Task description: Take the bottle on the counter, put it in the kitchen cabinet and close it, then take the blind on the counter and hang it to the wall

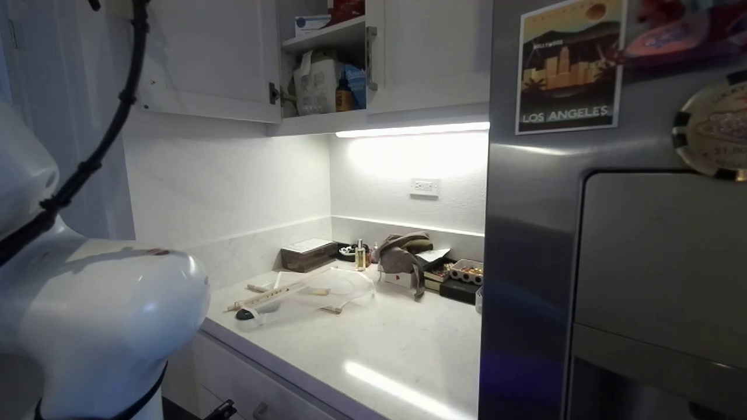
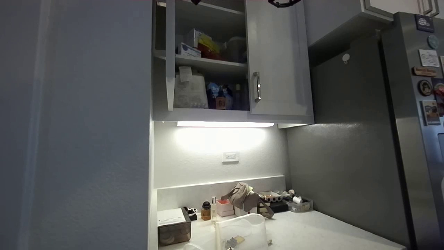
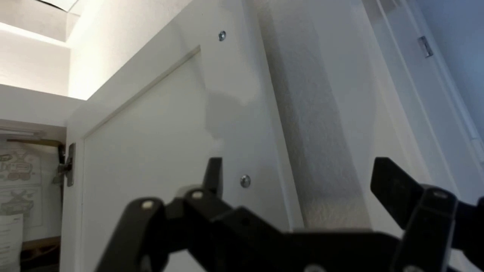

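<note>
Wrist view and both exterior views: kitchen cabinet [image 2: 281,62], white, wall-mounted; one door [image 3: 151,151] swung outward, its neighbour closed.
Counter [image 1: 420,338]: white, glossy, in both exterior views.
Wall [image 2: 194,159]: plain white, brightly lit beneath the cabinet.
Blind [image 2: 246,225]: pale, translucent, lying loose on the counter.
Gripper [image 3: 298,175]: black, released — jaws spread wide, the swung-out door's edge showing between them; contact cannot be told.
Box [image 1: 307,256]: dark brown, pale-topped, in the counter's corner.
Cloth item [image 2: 242,199]: grey-brown, heaped at the counter's back.
Pale pack [image 2: 190,90]: on the cabinet's bottom level.
Bottle [image 1: 344,98]: amber, dark-capped, orange-labelled — same level, upright, just beside the pale pack.
Second amber bottle [image 2: 206,211]: on the counter, between box and cloth item.
</note>
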`<control>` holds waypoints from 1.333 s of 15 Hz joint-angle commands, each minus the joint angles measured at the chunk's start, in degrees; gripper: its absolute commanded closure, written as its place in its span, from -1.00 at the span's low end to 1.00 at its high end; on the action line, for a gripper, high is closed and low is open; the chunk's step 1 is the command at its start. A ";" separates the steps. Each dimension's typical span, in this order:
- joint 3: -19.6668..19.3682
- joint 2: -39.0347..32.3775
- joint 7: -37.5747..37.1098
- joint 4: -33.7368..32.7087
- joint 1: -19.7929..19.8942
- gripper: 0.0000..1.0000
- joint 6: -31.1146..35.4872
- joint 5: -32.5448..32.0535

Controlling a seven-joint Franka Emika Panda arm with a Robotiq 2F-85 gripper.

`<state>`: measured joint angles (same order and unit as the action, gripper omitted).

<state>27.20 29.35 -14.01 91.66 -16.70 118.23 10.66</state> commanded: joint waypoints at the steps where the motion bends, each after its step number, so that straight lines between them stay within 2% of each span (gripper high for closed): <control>1: 0.80 0.14 -2.54 0.91 1.52 -1.00 2.70 -2.46; 10: 3.90 -0.45 -8.30 5.40 4.83 -1.00 12.24 -8.71; 11: 4.51 -0.45 -9.35 5.83 5.39 -0.56 13.31 -9.67; 12: 5.18 -0.23 -10.60 6.45 6.10 -0.47 14.55 -10.92; 16: 6.85 1.61 -14.34 8.15 8.27 0.15 16.46 -14.47; 17: 6.87 2.24 -14.96 8.30 8.59 -0.02 16.00 -14.95; 18: 6.57 2.96 -15.00 8.77 8.95 -0.65 15.67 -15.07; 19: 5.98 3.81 -15.11 9.65 9.14 -0.65 15.60 -15.07; 20: 5.93 4.28 -15.27 9.99 9.77 -0.79 15.40 -15.49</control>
<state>33.72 31.21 -27.43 99.47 -9.43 133.08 -2.92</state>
